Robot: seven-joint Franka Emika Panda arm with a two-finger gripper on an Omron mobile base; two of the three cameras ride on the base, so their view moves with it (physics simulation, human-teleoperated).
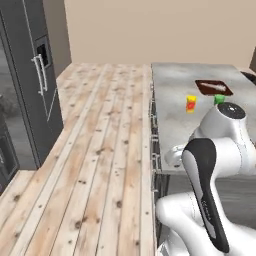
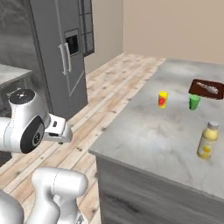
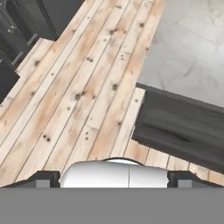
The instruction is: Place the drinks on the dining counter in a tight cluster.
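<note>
Beige walls (image 1: 150,30), pale plank floor (image 1: 100,165), tall dark-grey fridge (image 2: 61,52) at left.

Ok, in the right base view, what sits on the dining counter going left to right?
yellow cup → green cup → yellow bottle. The dark tray at the far edge spans above the last two, so I leave it out of the order.

A grey marble dining counter (image 1: 175,95) stretches along the right, above a pale wooden plank floor (image 1: 95,150). On it stand a yellow cup with a red mark (image 1: 191,103) and, near it, a green cup (image 1: 219,99), in front of a dark brown tray (image 1: 214,87). A dark grey fridge (image 1: 30,75) stands at the left, and the white robot arm (image 1: 210,170) rises at lower right.
</note>
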